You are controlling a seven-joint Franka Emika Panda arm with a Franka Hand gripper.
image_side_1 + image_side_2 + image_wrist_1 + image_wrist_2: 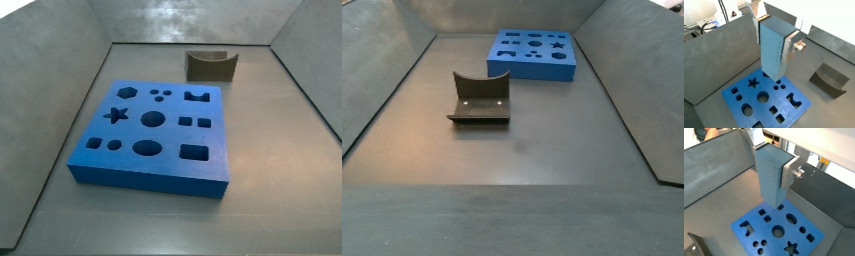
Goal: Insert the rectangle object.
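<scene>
Two silver fingers (pixel 791 46) of the hand (pixel 774 32) clamp the light-blue rectangle object (pixel 773 50) by its upper part, which holds it high above the blue board (pixel 154 130) so its free lower end can go down into a hole. Its long axis runs roughly upright, lower end pointing at the board in both wrist views. Neither side view shows hand or block; beyond the board stands a dark olive notched block (pixel 211 65) on the surface.

The grey desk (pixel 267 150) carries a blue board (pixel 154 125) with shaped holes, lying flat, and a dark olive notched block (pixel 211 65) well apart from it. The end effector (pixel 774 37) hangs above the board, off the desk.
</scene>
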